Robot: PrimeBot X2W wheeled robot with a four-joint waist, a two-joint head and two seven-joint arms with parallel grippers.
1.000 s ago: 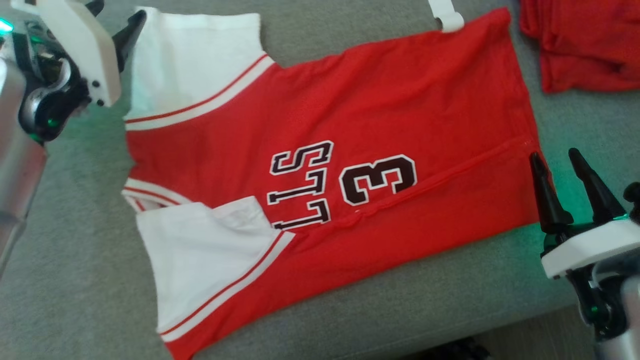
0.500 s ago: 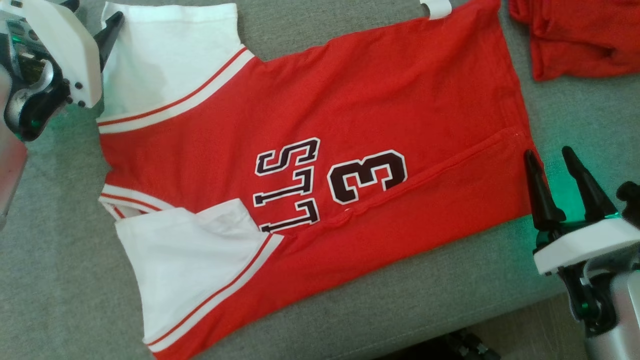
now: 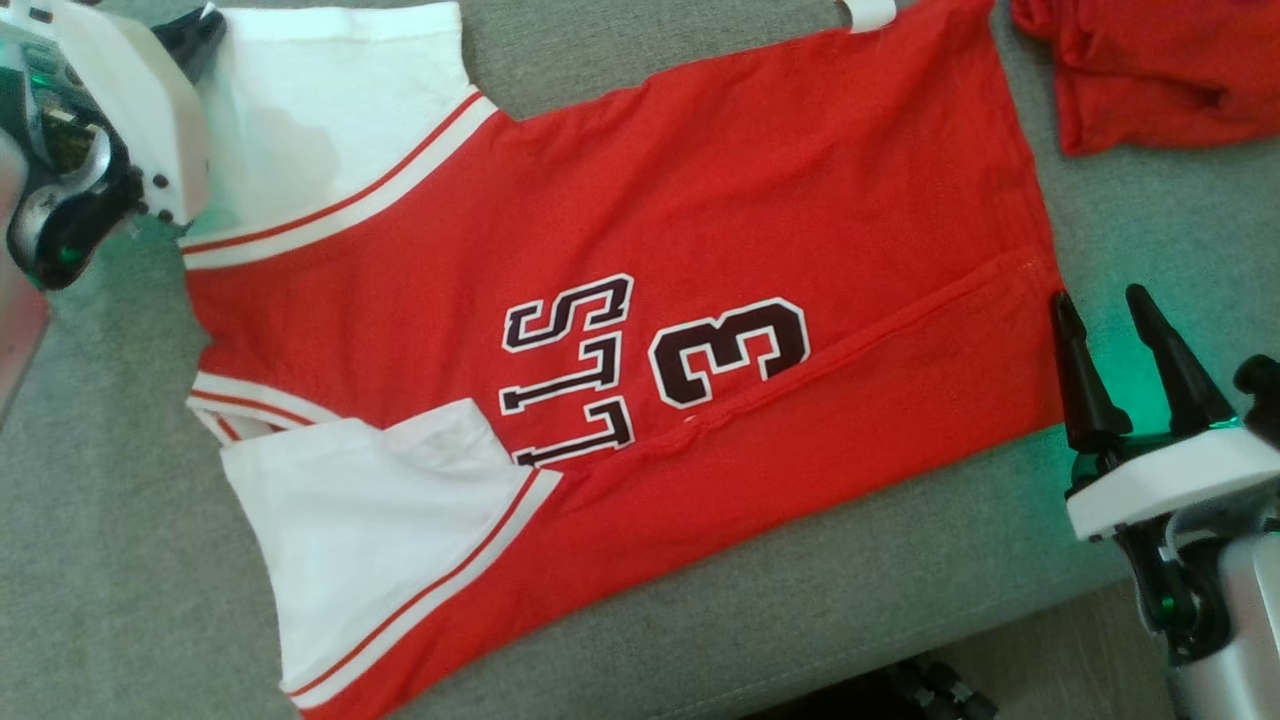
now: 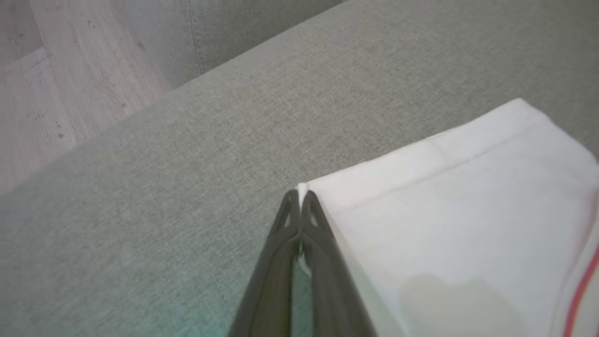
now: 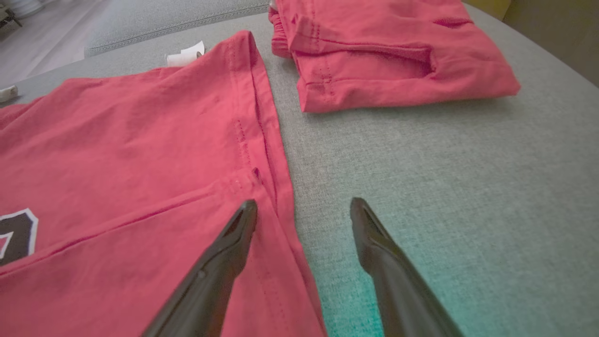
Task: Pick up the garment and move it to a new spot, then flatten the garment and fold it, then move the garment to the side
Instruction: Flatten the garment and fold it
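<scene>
left tool [image 4: 300, 194] clenched on the white sleeve corner of the garment [image 3: 720, 190]; right tool [image 5: 304, 202] released, one finger over its red hem, one beyond.

Bare cushion [image 3: 1130, 230] right of the jersey [image 3: 700, 200] (folded red pile [image 3: 1150, 80] farther back)

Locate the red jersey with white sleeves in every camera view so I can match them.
Head view: the red jersey with white sleeves lies across the middle, on the grey fabric cushion.
Left wrist view: its white sleeve corner at lower right, pinched by the left gripper.
Right wrist view: its red hem on the left, at the open right gripper.
Shared landmark: the grey cushion under it.
</scene>
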